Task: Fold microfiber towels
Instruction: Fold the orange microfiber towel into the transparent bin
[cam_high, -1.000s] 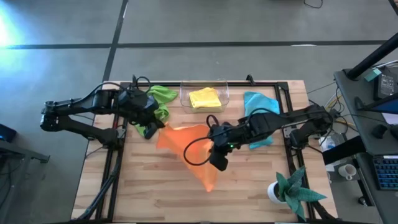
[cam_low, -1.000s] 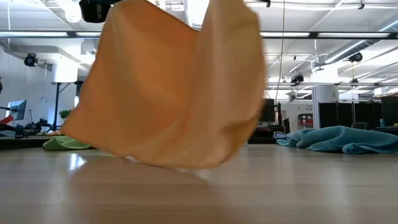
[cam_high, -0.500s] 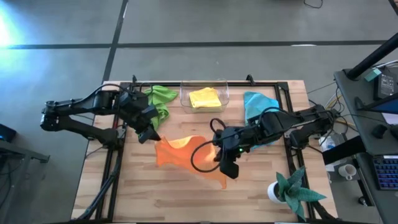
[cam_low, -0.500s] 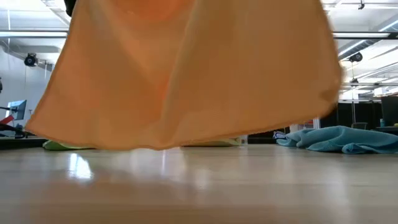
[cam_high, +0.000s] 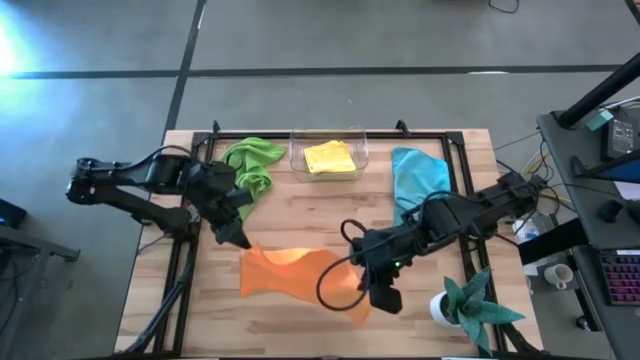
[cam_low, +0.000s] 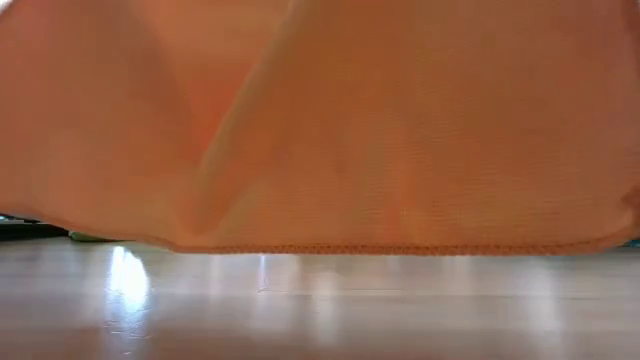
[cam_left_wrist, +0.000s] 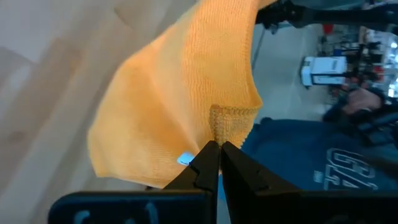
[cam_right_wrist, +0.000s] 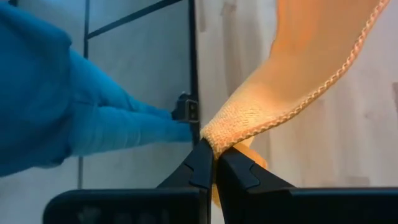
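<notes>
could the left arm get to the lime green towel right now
Probably not yet. The lime green towel lies uncovered just behind the left gripper, but that gripper is shut on a corner of the orange towel.

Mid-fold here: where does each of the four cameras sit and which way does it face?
High: overhead, straight down on the table; both arms show.
Low: table height, looking level; the orange towel fills it, no arm visible.
Left wrist: past the left gripper, shut on the towel's corner.
Right wrist: past the right gripper, shut on another corner; person in blue beyond.
All four share the orange towel.
</notes>
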